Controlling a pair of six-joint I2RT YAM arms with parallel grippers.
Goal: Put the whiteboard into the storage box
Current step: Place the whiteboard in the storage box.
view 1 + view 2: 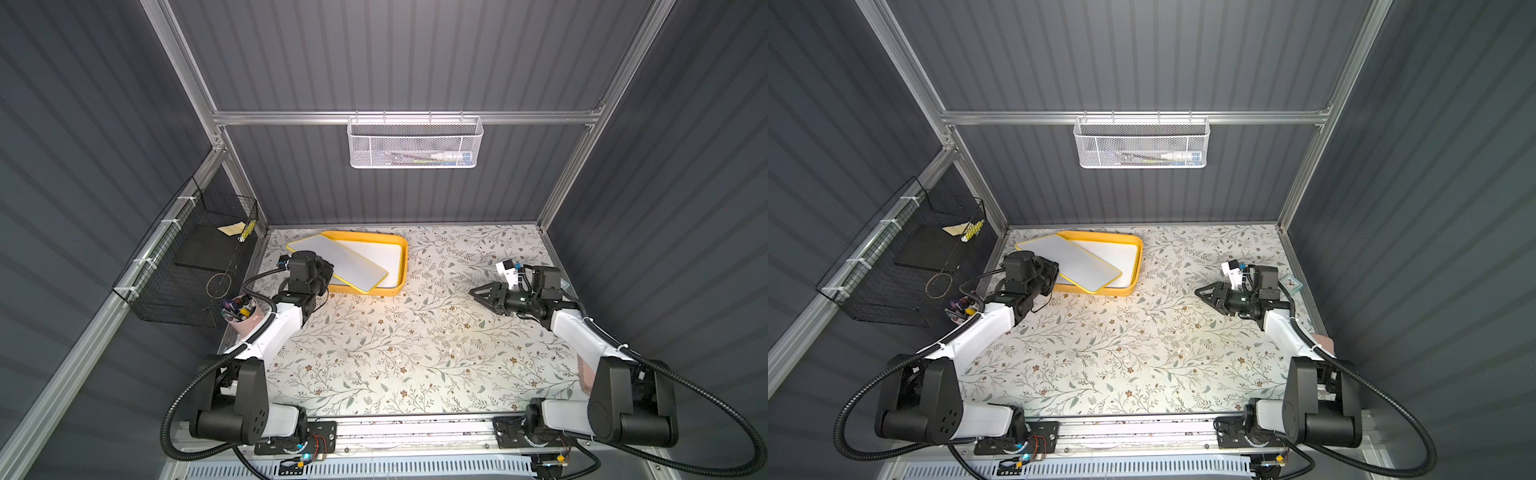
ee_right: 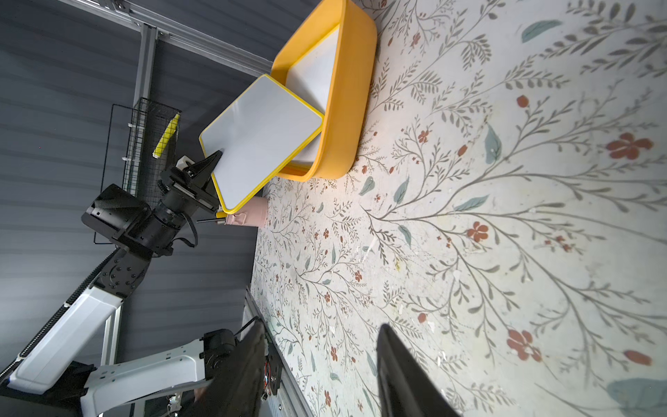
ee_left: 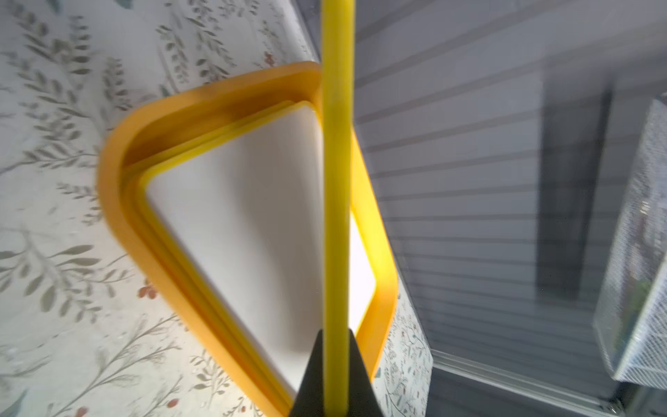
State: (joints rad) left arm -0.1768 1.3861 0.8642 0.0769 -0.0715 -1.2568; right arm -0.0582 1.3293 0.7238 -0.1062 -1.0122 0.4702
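A white whiteboard (image 1: 338, 262) with a yellow rim hangs tilted over the left end of the yellow-orange storage box (image 1: 405, 257) at the back of the table. My left gripper (image 1: 328, 274) is shut on its near left edge. In the left wrist view the board's yellow edge (image 3: 337, 144) runs straight out from between the closed fingers (image 3: 314, 361). Another white board (image 1: 374, 257) lies flat inside the box. My right gripper (image 1: 478, 293) hovers open and holding nothing over the right side of the table, pointing left, far from the box.
A white mesh basket (image 1: 413, 143) hangs on the back wall. A black wire basket (image 1: 187, 266) is fixed to the left wall. A pink cup of pens (image 1: 241, 316) stands beside my left arm. A small clock (image 1: 1289, 284) sits near the right edge.
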